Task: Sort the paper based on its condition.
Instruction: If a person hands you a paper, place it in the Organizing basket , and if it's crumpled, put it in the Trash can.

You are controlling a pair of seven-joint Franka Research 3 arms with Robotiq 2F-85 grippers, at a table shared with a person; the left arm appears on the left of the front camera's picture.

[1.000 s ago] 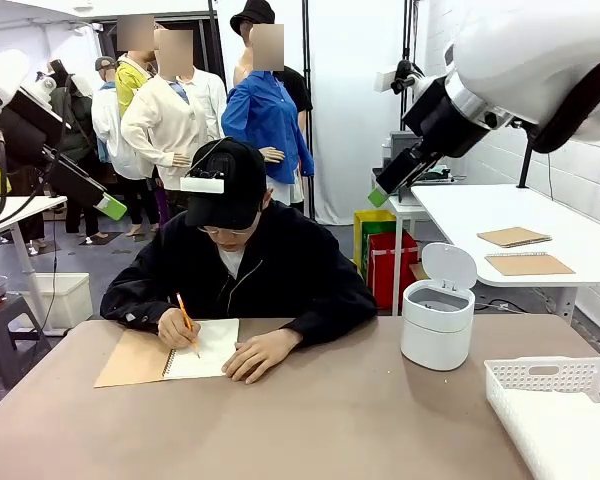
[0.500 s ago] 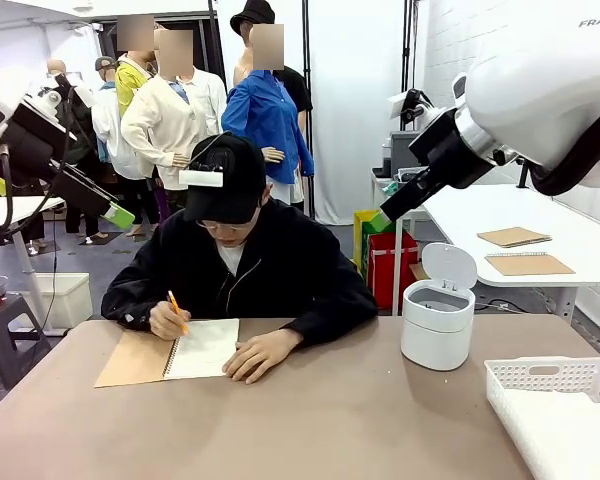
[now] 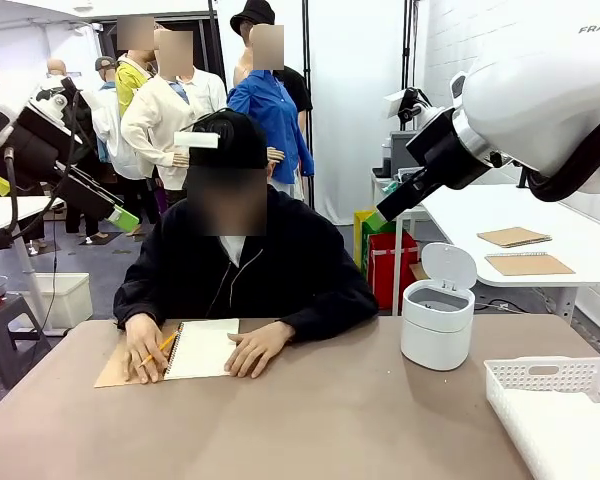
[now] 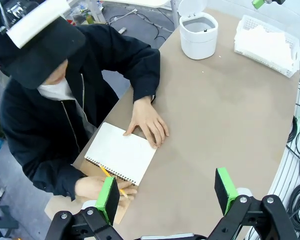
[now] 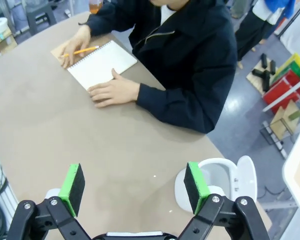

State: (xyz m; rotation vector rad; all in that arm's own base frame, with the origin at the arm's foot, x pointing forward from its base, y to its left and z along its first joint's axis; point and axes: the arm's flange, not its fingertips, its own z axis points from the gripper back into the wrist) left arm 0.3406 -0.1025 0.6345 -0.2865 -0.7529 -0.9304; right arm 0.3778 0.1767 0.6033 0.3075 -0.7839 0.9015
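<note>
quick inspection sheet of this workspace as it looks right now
surface: brown table, mostly bare
job's things: what looks like paper in the white basket; none loose on the table
clutter: open notebook under the person's hand, pencil, bin with lid up
robot hands: left hand and right hand open, empty, raised
cables: black loops beside the table
surroundings: brown booklets on a side table

A spiral-bound notebook (image 3: 202,349) lies open on the brown counter (image 3: 310,420), with an orange pencil (image 3: 158,347) slanting just beside its binding. To the right stands a white bin (image 3: 437,320), lid tipped up. A white slatted basket (image 3: 555,381) occupies the near right corner. Two brown kraft booklets (image 3: 514,237) rest on a white table (image 3: 460,210) behind.
</note>
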